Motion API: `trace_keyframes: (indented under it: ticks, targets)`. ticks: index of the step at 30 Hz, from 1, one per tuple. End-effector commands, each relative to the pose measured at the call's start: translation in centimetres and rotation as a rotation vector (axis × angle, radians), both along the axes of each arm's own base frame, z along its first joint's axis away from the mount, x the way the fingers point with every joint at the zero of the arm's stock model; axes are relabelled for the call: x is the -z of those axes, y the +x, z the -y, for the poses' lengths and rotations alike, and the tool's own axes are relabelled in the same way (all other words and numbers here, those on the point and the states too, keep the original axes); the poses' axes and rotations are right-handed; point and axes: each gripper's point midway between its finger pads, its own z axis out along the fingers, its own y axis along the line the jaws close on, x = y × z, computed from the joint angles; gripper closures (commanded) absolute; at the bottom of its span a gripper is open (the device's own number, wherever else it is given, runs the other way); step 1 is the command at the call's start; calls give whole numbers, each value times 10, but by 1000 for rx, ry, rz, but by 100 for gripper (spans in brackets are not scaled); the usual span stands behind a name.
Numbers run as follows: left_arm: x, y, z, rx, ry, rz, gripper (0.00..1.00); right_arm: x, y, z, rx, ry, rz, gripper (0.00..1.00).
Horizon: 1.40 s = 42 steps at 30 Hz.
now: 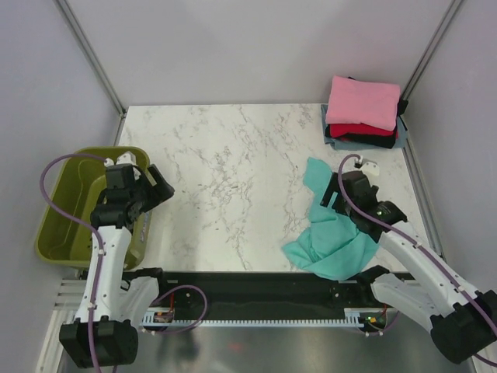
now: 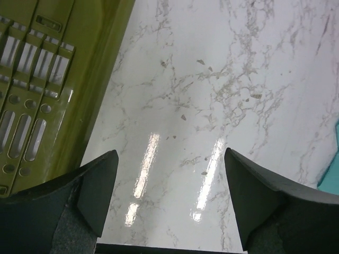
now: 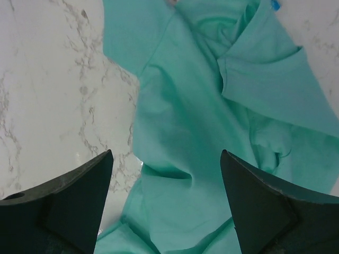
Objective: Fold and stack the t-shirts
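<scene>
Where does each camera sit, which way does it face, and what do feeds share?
Top external: above and behind the bases, looking down on the white marble table; both arms show.
Left wrist: on the left arm, looking down past the open left end effector at marble and the olive-green plastic basket.
Right wrist: on the right arm, looking down past the open right end effector onto the crumpled teal t-shirt.
Shared: top and right wrist show the t-shirt; top and left wrist, the basket.
</scene>
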Motion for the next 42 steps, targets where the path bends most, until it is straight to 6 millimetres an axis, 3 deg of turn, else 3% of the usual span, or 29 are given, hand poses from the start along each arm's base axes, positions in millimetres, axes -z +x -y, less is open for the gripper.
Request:
trace_keyframes:
  ticks: [1, 3, 4, 6, 7, 8, 12, 14, 15, 16, 17, 18, 19, 20, 21, 22, 25, 27, 32, 36, 37, 40, 42]
  targets:
    - [-21, 3, 18, 90, -49, 98, 11, 48, -34, -16, -12, 142, -138, 11]
    - [-25, 0, 25, 128, -50, 113, 12, 67, -42, -28, -15, 209, -179, 13]
    - [-23, -1, 27, 135, -52, 113, 11, 86, -54, -35, -38, 218, -232, 14]
    - [-25, -4, 33, 159, -61, 129, 12, 92, -53, -46, -45, 241, -218, 23]
    - [-23, -6, 33, 158, -63, 129, 11, 95, -55, -53, -70, 228, -223, 31]
    - [-23, -7, 33, 161, -64, 135, 12, 94, -51, -57, -77, 224, -214, 47]
    - [-23, -8, 37, 181, -72, 147, 12, 92, -27, -89, -147, 200, -207, 82]
    - [-24, -8, 37, 182, -72, 155, 12, 74, -13, -122, -229, 228, -176, 99]
    - [-25, -8, 37, 183, -67, 164, 12, 75, -3, -143, -276, 237, -173, 100]
    - [-25, -8, 36, 180, -64, 165, 12, 47, 8, -176, -373, 256, -113, 100]
    - [-26, -8, 36, 177, -62, 171, 12, 34, 13, -197, -429, 272, -94, 100]
    - [-27, -9, 36, 176, -63, 179, 12, 37, 19, -212, -458, 260, -114, 100]
    - [-28, -9, 36, 179, -64, 182, 12, 8, 31, -236, -497, 299, -61, 89]
    - [-28, -10, 38, 186, -67, 181, 13, 2, 35, -243, -511, 310, -64, 67]
    - [-34, -10, 40, 205, -60, 196, 14, 10, 44, -242, -483, 267, -78, 41]
    - [-36, -10, 42, 220, -54, 203, 15, -7, 57, -245, -461, 246, -44, 13]
    - [-37, -11, 54, 263, 8, 178, 15, 4, 75, -213, -369, 99, -70, 8]
    - [-35, -11, 66, 297, 47, 146, 15, 1, 81, -196, -341, 84, -58, 8]
    - [-19, -2, 95, 351, 30, 63, 14, 3, 114, -129, -225, 45, -33, 10]
    - [-21, 8, 100, 370, 42, 66, 14, 28, 135, -79, -146, -8, -93, 13]
    - [-21, 10, 100, 373, 46, 67, 14, 37, 141, -57, -100, -8, -114, 15]
    - [-16, 11, 100, 381, 53, 60, 14, 62, 154, -35, -72, 61, -143, 23]
    - [-11, 10, 100, 387, 58, 55, 14, 74, 162, -37, -84, 96, -150, 24]
